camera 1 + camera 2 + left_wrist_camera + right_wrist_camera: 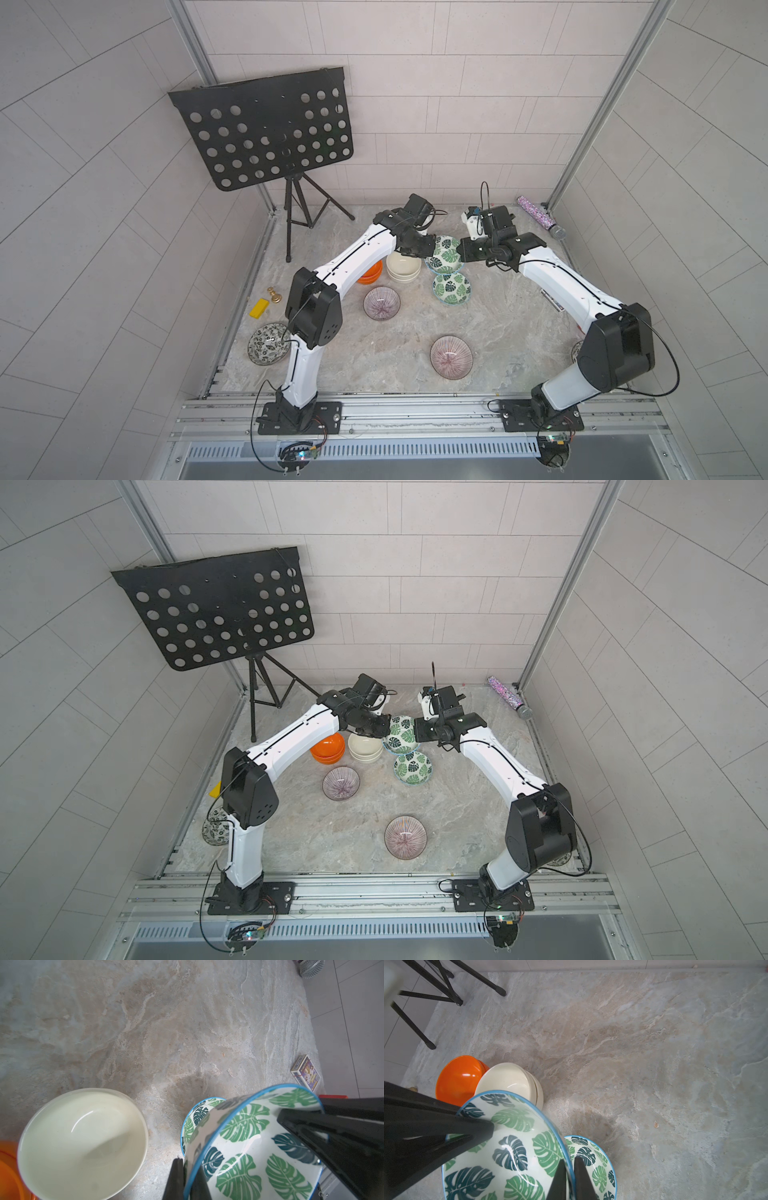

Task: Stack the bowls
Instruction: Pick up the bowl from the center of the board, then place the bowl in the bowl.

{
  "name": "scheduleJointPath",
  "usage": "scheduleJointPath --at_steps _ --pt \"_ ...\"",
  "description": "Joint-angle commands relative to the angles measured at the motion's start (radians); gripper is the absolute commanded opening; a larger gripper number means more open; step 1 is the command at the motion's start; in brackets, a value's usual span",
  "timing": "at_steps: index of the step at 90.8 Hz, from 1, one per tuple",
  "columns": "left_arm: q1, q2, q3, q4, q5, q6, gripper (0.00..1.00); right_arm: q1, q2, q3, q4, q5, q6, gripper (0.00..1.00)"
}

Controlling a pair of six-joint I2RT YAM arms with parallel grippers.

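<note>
A green-leaf bowl (446,254) (401,734) hangs tilted above the mat between my arms. My left gripper (432,246) (187,1167) is shut on its rim, one finger inside and one outside. On the opposite rim my right gripper (459,253) (570,1162) is shut in the same way. The held bowl (249,1147) (512,1136) is just above and behind a second leaf bowl (452,288) (593,1159) on the mat. Stacked cream bowls (402,268) (83,1140) and stacked orange bowls (372,274) (458,1078) stand beside it. Two purple striped bowls (381,302) (451,356) sit nearer the front.
A dark leaf-patterned bowl (268,344) lies on the mat at the left, near a yellow block (258,308) and a brass piece (274,294). A black music stand (266,129) is at the back left, a glitter microphone (540,216) at the back right, and a small box (306,1072) by the right edge.
</note>
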Motion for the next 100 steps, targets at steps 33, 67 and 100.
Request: scheduleJointPath --at_steps 33,67,100 --pt "-0.015 -0.068 0.022 -0.019 -0.086 -0.005 1.0 -0.087 -0.011 -0.06 -0.116 -0.068 -0.046 0.0" --pt "0.085 -0.187 -0.06 -0.026 -0.204 -0.034 1.0 -0.09 0.029 -0.149 -0.059 -0.074 -0.04 0.0" --pt "0.132 -0.236 -0.109 -0.016 -0.207 -0.036 1.0 -0.069 0.101 -0.135 -0.019 -0.025 -0.037 0.0"
